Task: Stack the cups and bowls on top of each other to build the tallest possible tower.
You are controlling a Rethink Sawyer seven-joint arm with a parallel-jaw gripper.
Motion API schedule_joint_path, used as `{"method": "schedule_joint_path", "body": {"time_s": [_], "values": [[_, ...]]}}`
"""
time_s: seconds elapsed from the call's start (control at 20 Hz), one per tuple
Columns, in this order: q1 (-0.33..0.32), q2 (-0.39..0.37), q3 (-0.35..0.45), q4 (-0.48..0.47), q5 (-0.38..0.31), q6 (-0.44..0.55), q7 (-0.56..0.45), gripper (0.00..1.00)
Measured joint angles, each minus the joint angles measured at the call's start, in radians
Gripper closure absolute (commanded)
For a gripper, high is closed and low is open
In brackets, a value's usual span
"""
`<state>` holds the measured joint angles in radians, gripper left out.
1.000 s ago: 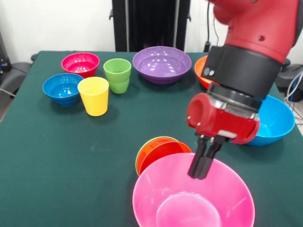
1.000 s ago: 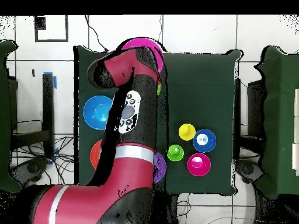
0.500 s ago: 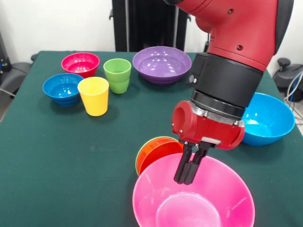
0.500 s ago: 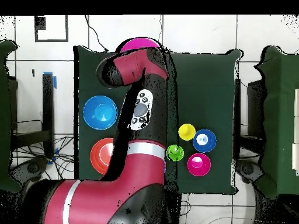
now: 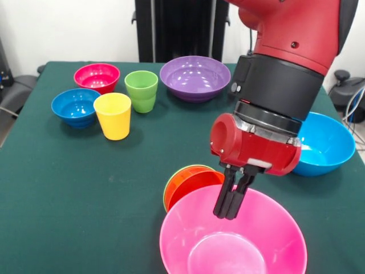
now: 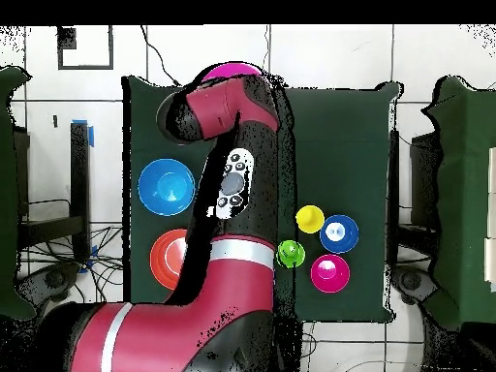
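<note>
From the front, my claw [image 5: 228, 212] hangs over the far rim of the pink bowl [image 5: 232, 240], at about 12 o'clock on that bowl. My fingers are pressed together with no gap showing, and nothing is between them, so I hold nothing. Just beyond the pink bowl at its 10 o'clock sits the small orange-red bowl [image 5: 191, 184], nested in a green one whose rim peeks out on its outer side; that pair looks to me like the only stacking done so far. The light blue bowl [image 5: 325, 142] stands alone at 2 o'clock from my claw. Far across the table, at 10 to 12 o'clock, the purple bowl [image 5: 195, 77], magenta bowl [image 5: 97, 77], dark blue bowl [image 5: 75, 106], yellow cup [image 5: 113, 115] and green cup [image 5: 141, 91] all stand singly. I judge the tower barely begun, with nearly every piece left to place.

From overhead, my arm covers the table's middle and I cannot see my claw. The pink bowl [image 6: 231, 71] shows at 12 o'clock, the light blue bowl [image 6: 165, 186] at 9, the large orange bowl [image 6: 169, 256] at 8. The yellow cup [image 6: 310, 218], green cup [image 6: 291, 254], dark blue bowl [image 6: 339, 232] and magenta bowl [image 6: 329, 272] cluster at 4 o'clock, unstacked.
</note>
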<state>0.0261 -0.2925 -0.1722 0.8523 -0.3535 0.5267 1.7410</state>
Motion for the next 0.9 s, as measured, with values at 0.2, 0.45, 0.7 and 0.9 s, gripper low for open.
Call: {"method": "schedule_joint_path", "body": {"time_s": [0.2,0.45,0.7,0.9], "values": [[0.006,-0.016,0.0,0.013,0.0,0.0,0.0,1.0],[0.017,-0.04,0.0,0.042,0.0,0.0,0.0,1.0],[0.028,-0.056,-0.001,0.063,-0.007,0.0,0.0,1.0],[0.033,-0.068,-0.001,0.079,-0.027,0.0,0.0,1.0]]}}
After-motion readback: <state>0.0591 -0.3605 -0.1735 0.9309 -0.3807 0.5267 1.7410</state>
